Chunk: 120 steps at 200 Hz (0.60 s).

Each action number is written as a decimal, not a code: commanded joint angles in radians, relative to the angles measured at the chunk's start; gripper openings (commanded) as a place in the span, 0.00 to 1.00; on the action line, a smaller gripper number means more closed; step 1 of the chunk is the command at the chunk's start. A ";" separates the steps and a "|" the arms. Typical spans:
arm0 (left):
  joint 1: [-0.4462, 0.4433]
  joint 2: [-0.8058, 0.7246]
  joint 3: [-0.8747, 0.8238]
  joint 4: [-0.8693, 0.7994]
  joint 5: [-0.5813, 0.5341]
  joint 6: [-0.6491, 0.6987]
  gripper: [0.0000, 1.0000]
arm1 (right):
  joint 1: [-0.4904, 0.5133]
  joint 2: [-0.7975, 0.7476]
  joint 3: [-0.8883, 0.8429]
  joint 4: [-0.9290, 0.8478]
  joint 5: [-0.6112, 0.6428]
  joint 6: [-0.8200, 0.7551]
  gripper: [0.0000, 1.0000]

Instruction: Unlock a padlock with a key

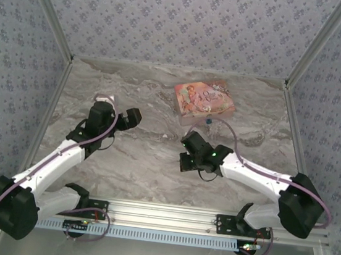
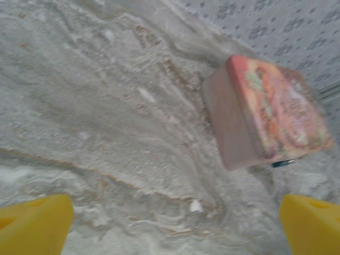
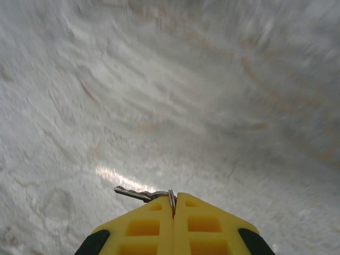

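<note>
We read the right gripper point(image 3: 174, 208) as clamped shut on the key point(image 3: 139, 194) — pinched at its head and ring, with the thin blade sticking out toward 9 o'clock in the right wrist view, above the bare table point(image 1: 144, 161). The left gripper point(image 2: 172, 228) hangs with its jaws spread wide and nothing between them.

The padlock point(image 1: 209, 118) is at the 6 o'clock edge of the pink box point(image 1: 204, 99) in the top view, roughly at 1 o'clock from the table's middle. We cannot tell whether it touches the box or is just beside it.

We judge the padlock to be light, hard and free to move, so it is likely to shift or turn if the key pushes at it unheld. We would take it by the flat sides of its blue body, leaving the shackle and keyhole free — which way the keyhole faces is too small to tell.

The box is the one container here. Its lid is down, so its contents are hidden from us.
</note>
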 commanded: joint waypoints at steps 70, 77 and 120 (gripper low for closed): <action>-0.015 0.042 0.213 -0.226 0.171 -0.623 0.94 | 0.152 -0.087 -0.002 0.467 0.718 -0.555 0.00; -0.023 0.041 0.215 -0.225 0.175 -0.683 0.92 | 0.157 -0.078 -0.004 0.509 0.716 -0.594 0.00; -0.091 0.036 0.237 -0.299 0.169 -0.974 0.84 | 0.167 -0.016 0.025 0.618 0.653 -0.688 0.00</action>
